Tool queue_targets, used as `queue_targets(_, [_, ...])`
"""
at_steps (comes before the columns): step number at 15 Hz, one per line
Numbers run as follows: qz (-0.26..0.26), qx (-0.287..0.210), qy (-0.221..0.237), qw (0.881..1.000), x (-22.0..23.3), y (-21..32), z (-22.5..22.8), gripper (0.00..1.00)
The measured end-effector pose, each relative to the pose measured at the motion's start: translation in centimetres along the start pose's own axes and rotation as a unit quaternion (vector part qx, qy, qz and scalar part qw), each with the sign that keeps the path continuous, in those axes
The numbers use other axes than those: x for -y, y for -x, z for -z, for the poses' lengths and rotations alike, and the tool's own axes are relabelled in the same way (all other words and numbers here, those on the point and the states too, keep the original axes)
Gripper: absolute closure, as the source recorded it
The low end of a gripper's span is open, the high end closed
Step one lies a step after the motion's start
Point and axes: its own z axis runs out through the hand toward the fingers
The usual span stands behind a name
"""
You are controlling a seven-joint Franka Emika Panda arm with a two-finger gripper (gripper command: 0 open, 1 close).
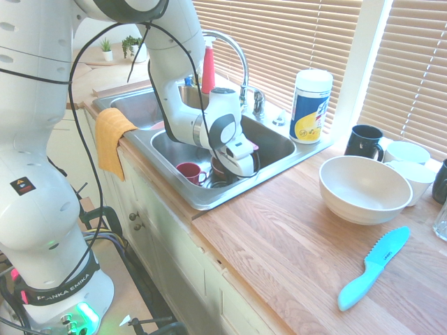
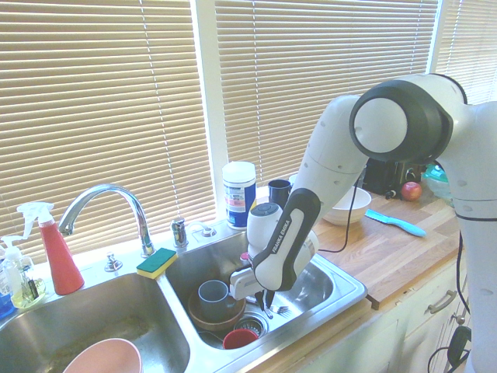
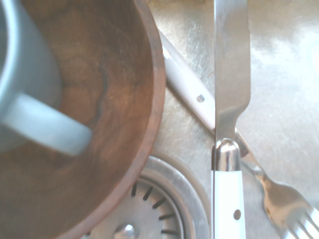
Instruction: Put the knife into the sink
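The knife (image 3: 230,99), with a silver blade and a white handle, shows in the wrist view just above the sink floor, crossing over a white-handled fork (image 3: 284,204). My gripper (image 2: 266,305) is low inside the squarish right basin of the sink (image 2: 330,281), shut on the knife, beside the wooden bowl (image 2: 203,318). In the first exterior view the gripper (image 1: 241,167) sits down in the sink (image 1: 279,143) and its body hides the knife.
The wooden bowl holds a grey mug (image 2: 213,297); a red cup (image 1: 188,172) lies near the drain (image 3: 154,209). A turquoise serrated knife (image 1: 374,267) and a white bowl (image 1: 363,188) are on the wooden counter. Faucet (image 2: 109,202), sponge (image 2: 157,262), wipes canister (image 1: 310,105) stand behind.
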Motion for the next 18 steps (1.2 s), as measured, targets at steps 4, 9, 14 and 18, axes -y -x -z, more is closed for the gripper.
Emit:
queue_targets(4, [0.0,0.008,0.007,1.0,0.1,-0.3,-2.2,1.0])
queue_targets(9, [-0.001,0.013,0.009,1.0,0.4,-0.3,-3.0,0.0])
queue_targets(14, [-0.004,0.016,0.008,1.0,0.4,-0.2,-3.0,0.0])
queue_targets(18, [-0.004,0.014,0.012,1.0,0.0,-0.4,-3.1,0.0])
